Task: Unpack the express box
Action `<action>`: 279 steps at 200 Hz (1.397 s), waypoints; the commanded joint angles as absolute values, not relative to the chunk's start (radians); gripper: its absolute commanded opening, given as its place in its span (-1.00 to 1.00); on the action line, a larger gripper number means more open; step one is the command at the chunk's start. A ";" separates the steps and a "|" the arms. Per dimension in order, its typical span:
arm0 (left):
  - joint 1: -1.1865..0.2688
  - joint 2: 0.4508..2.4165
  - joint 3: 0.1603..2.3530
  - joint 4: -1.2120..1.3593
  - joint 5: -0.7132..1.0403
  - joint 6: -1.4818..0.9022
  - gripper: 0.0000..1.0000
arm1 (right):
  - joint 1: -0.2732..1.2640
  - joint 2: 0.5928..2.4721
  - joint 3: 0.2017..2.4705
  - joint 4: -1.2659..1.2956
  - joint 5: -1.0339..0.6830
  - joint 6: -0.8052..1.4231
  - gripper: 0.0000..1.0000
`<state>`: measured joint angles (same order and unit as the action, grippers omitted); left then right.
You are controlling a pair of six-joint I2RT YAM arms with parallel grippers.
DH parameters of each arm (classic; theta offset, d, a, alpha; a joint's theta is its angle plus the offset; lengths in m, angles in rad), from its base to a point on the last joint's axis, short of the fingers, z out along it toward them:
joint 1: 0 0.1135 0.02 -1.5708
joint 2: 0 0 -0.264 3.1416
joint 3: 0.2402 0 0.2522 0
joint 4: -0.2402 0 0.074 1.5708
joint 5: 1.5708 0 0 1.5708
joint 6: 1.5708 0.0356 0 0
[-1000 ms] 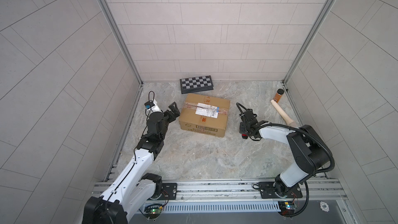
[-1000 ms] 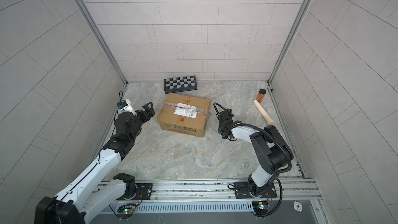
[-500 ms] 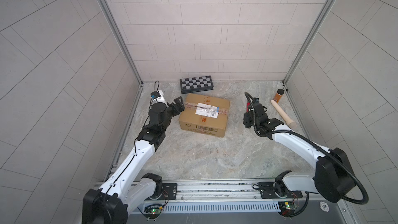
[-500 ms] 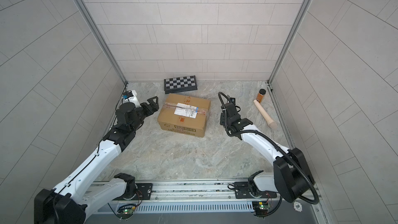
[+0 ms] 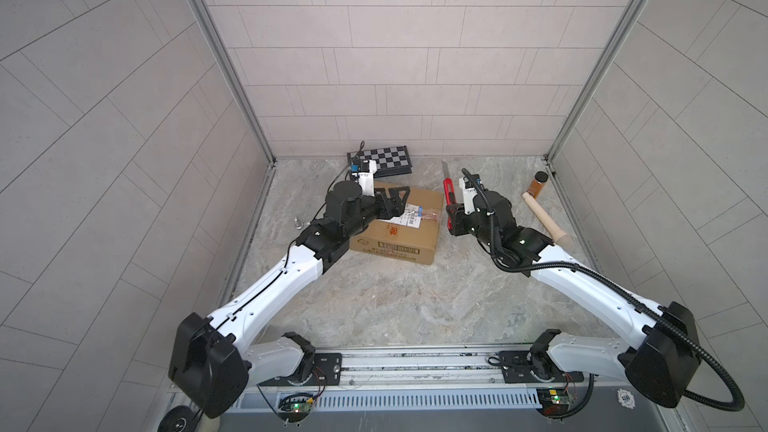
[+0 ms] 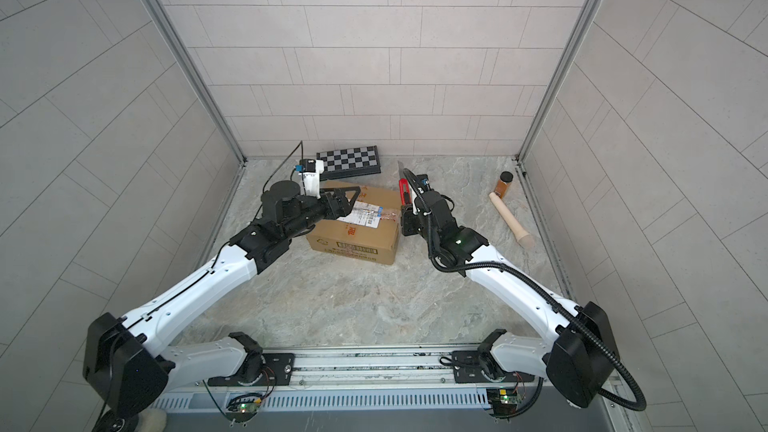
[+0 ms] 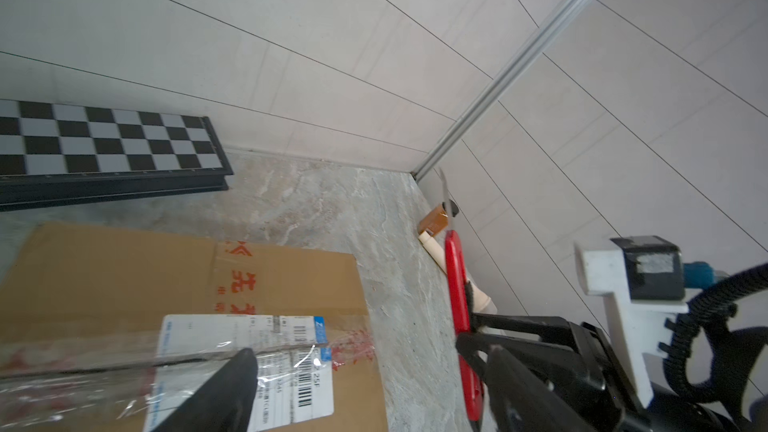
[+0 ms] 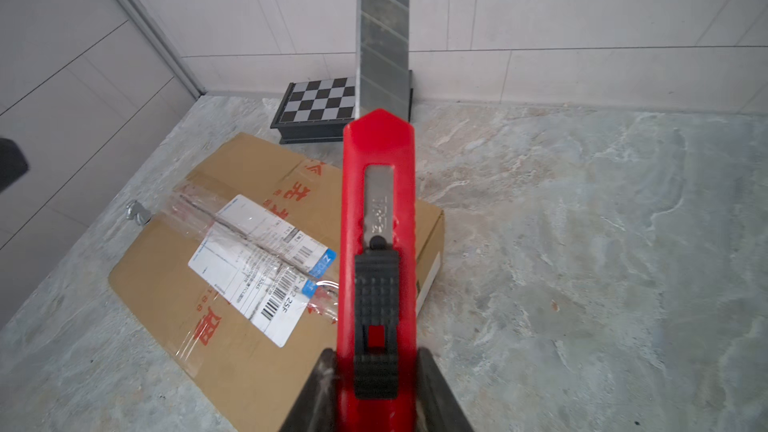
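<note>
The express box (image 5: pixel 399 230) sat closed on the marble-patterned counter (image 5: pixel 395 305), clear tape running along its top seam and over the white shipping label (image 8: pixel 257 259). Red characters showed on its top, and a printed barcode ran along its near side.

The left jaws stood open and empty above the box's left half. In the left wrist view one dark finger (image 7: pixel 232 384) lay over the taped seam at the label's edge; whether it touched the tape I could not tell.

The right jaws were clamped on the handle of a red utility knife (image 5: pixel 449 197), just off the box's right side. Its segmented steel blade (image 8: pixel 380 35) was extended and pointed away past the box's rear right corner.

Behind the box, close to its rear edge, lay a black-and-white checkered board case (image 5: pixel 384 160). Well to the box's right lay a pale wooden rod (image 5: pixel 544 218), with a small brown jar (image 5: pixel 539 184) at its far end. A small metal piece (image 5: pixel 297 223) rested off the box's left side.
</note>
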<state>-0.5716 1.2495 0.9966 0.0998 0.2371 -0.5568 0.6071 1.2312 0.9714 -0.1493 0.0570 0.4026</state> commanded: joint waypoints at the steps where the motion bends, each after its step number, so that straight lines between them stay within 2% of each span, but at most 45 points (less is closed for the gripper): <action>1: -0.621 1.306 1.059 0.133 0.305 -0.559 0.73 | 0.638 1.248 0.999 -0.112 0.025 0.364 -0.91; 62: -0.666 1.438 1.140 0.118 0.341 -0.607 0.47 | 0.680 1.259 0.997 -0.088 0.026 0.343 -0.92; 114: -0.666 1.488 1.176 0.081 0.296 -0.623 0.25 | 0.705 1.265 0.996 -0.057 -0.002 0.311 -0.92; 197: -0.665 1.515 1.198 0.064 0.252 -0.641 -0.43 | 0.724 1.263 0.973 -0.026 -0.007 0.291 -0.92; 246: -0.664 1.517 1.190 0.092 0.255 -0.662 -1.00 | 0.727 1.262 0.962 -0.018 -0.008 0.287 -0.91; 279: -0.662 1.514 1.178 0.121 0.264 -0.675 -1.00 | 0.727 1.256 0.953 -0.007 -0.005 0.294 -0.84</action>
<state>-0.6640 1.5074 1.1759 0.0795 0.2798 -0.6590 0.7128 1.2682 0.9600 -0.0471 0.0036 0.3145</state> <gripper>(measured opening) 0.145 0.307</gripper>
